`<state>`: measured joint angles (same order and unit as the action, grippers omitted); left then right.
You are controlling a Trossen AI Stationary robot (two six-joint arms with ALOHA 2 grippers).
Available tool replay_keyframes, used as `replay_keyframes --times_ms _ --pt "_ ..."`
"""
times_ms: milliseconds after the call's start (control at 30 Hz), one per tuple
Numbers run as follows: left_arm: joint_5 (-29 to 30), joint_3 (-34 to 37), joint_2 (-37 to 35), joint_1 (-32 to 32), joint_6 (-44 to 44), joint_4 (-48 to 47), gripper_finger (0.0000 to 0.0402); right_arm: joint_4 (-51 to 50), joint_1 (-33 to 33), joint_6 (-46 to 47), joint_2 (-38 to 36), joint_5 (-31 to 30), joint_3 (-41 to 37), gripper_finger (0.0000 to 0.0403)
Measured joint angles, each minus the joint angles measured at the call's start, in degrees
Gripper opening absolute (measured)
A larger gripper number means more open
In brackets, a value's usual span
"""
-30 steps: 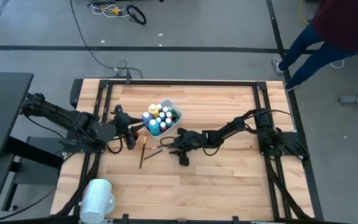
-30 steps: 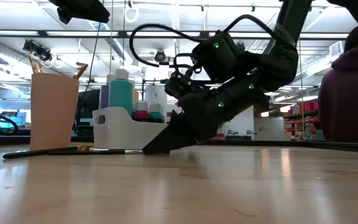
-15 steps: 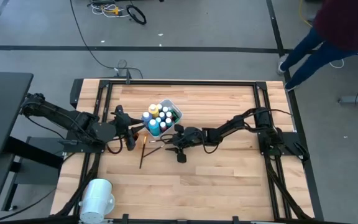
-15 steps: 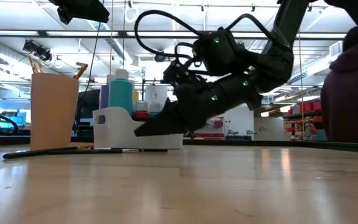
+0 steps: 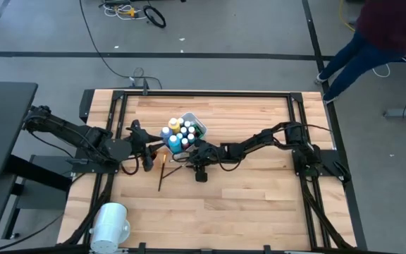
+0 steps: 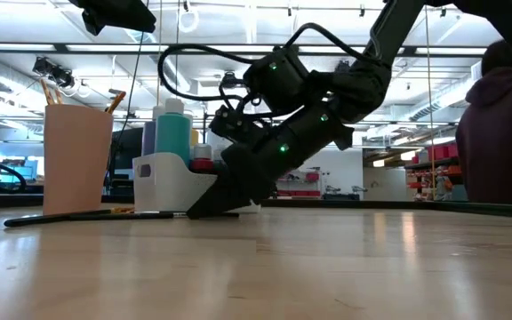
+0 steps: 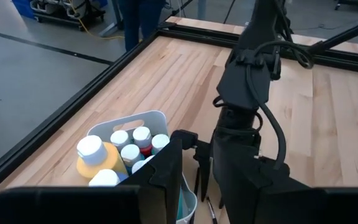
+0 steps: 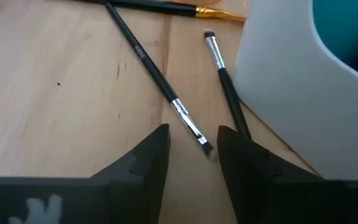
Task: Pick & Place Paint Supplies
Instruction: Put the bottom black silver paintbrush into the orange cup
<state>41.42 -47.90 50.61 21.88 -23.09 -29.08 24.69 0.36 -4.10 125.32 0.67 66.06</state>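
Observation:
A white tub (image 5: 197, 125) near the table's middle holds several white-capped paint bottles (image 5: 178, 131). Just near of it, thin dark brushes (image 8: 157, 71) lie flat on the wood. One, with a silver ferrule, ends between the fingers of my right gripper (image 8: 192, 130). That gripper is open and low at the table (image 6: 198, 211), slanting down from the right, beside the tub's wall (image 8: 272, 81). My left gripper (image 5: 143, 144) hangs open, high over a tan cup (image 6: 78, 160) that stands on the table with brushes in it.
A second brush (image 8: 229, 93) lies along the tub's wall, and a gold-ferruled one (image 8: 185, 9) lies beyond. A large white cylinder (image 5: 110, 224) rests at the near left corner. A person (image 5: 379, 35) stands past the table's far right corner.
My right gripper has gone toward the table's left edge, to the tub and the brushes. Its fingertips rose a little off the wood on the way and came back down beside the tub's near wall. Its fingers stayed apart.

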Motion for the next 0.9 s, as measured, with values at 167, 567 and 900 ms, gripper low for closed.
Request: replay_keyframes --times_ms 167,567,900 --pt "-0.14 0.0 0.0 0.01 0.0 -0.02 0.0103 -2.65 0.0 -0.07 0.15 0.25 0.27 0.0136" --pt "-0.58 0.0 0.0 0.01 0.0 -0.09 0.0103 -2.83 -0.09 -2.57 0.24 3.65 0.11 0.0007" --pt "-0.59 0.0 0.0 0.01 0.0 -0.1 0.0103 -9.1 2.02 -8.73 -3.8 3.5 -0.29 0.0002"
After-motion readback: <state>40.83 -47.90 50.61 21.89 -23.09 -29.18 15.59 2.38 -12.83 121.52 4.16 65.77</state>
